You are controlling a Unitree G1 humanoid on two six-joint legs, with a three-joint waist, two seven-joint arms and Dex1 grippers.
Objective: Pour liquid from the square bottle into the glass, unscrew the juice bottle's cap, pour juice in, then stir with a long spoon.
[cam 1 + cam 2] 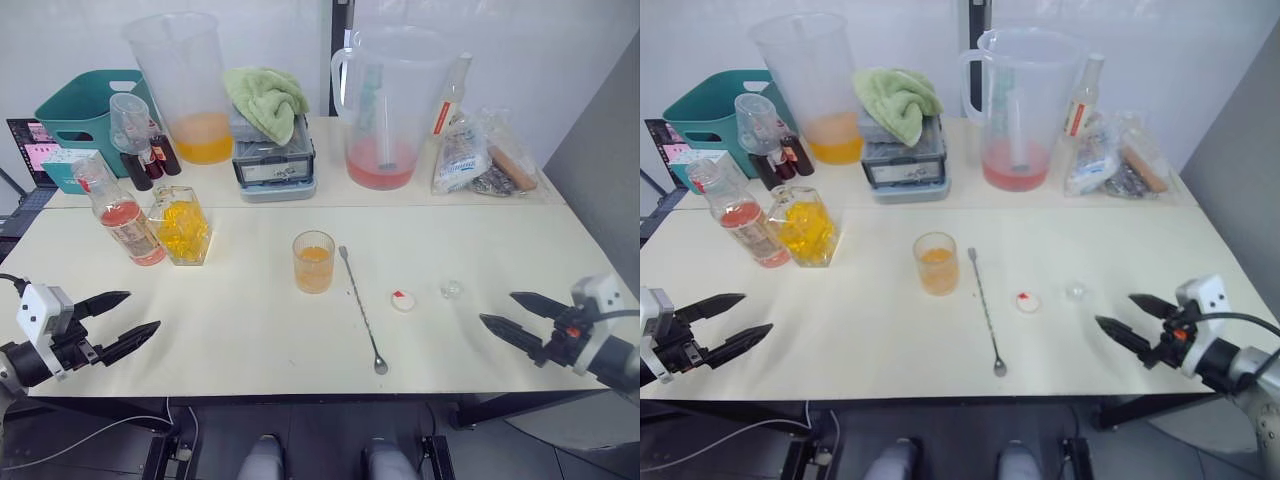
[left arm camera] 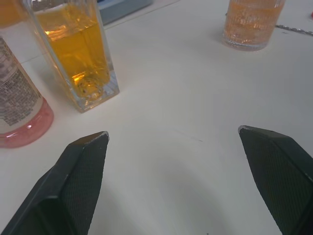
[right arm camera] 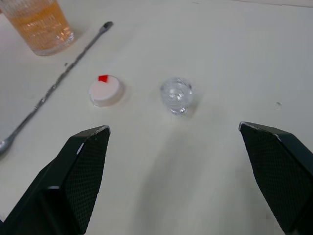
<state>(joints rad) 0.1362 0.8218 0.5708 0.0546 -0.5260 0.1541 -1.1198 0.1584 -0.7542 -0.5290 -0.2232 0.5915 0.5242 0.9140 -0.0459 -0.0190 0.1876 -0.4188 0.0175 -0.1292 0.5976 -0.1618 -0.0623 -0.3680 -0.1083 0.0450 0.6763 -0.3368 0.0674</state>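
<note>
My left claw (image 1: 120,318) hangs open, empty, over the desk (image 1: 230,330) edge; right claw (image 1: 512,312) open too, empty. Near the right one: the cap (image 3: 104,91), off, beside the long spoon (image 1: 361,307) lying flat. Glass (image 1: 313,262) mid-desk holds orange liquid. Juice bottle (image 1: 118,215) stands uncapped, close beside the square bottle (image 1: 181,226).

We count one glass (image 1: 314,262), one juice bottle (image 1: 120,216), one square bottle (image 1: 181,226), one white cap (image 1: 403,300), one clear stopper (image 1: 452,289) and one long spoon (image 1: 361,308) on the worktop (image 1: 250,330). Behind them stand two big pitchers (image 1: 190,85) (image 1: 388,105), one teal basket (image 1: 88,115) and one green cloth (image 1: 266,98). Two grippers (image 1: 118,322) (image 1: 512,313) hover, one at each side.
</note>
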